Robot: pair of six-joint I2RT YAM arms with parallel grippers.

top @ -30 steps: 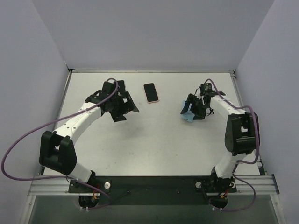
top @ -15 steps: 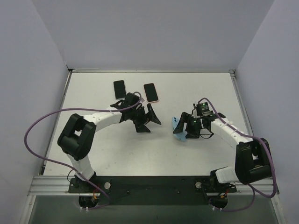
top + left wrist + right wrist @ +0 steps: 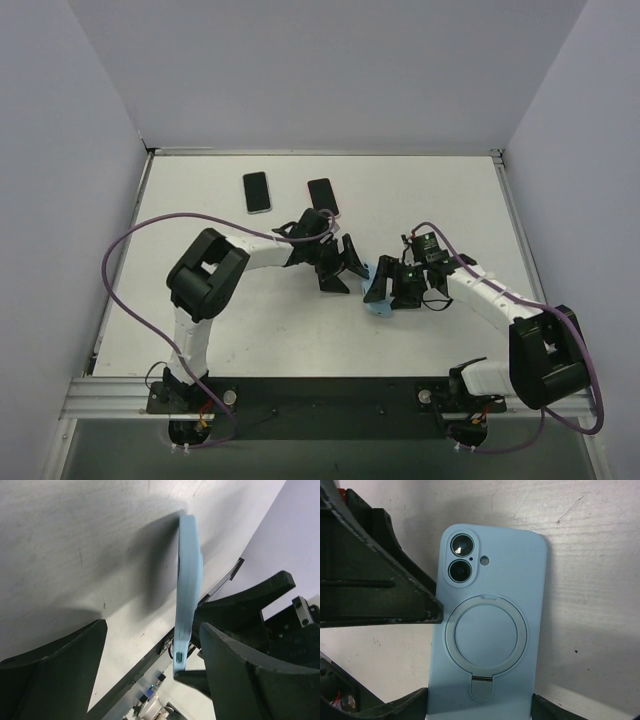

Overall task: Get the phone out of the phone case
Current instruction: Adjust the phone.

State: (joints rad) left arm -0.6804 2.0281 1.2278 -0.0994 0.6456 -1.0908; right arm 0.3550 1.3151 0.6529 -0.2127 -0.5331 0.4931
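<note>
A light blue phone case (image 3: 487, 630) with a round ring stand shows its back in the right wrist view. The phone is inside it, and only its two camera lenses (image 3: 461, 545) show. My right gripper (image 3: 480, 707) is shut on the case across its width and holds it on edge just above the table's middle (image 3: 377, 306). My left gripper (image 3: 152, 627) is open and straddles the far end of the case (image 3: 189, 580), which lies close to its right finger (image 3: 250, 680). From above, the left gripper (image 3: 348, 268) meets the right gripper (image 3: 388, 288) at the centre.
Two loose phones lie at the back of the table, a black one with a white rim (image 3: 257, 191) and one with a pink rim (image 3: 322, 198), just behind the left arm. Grey walls close in the left, right and back edges. Purple cables loop beside both arms.
Both arms have swung in to the table's centre. The right one carried the case left and nearer. The left gripper came over its far end and narrowed slightly.
</note>
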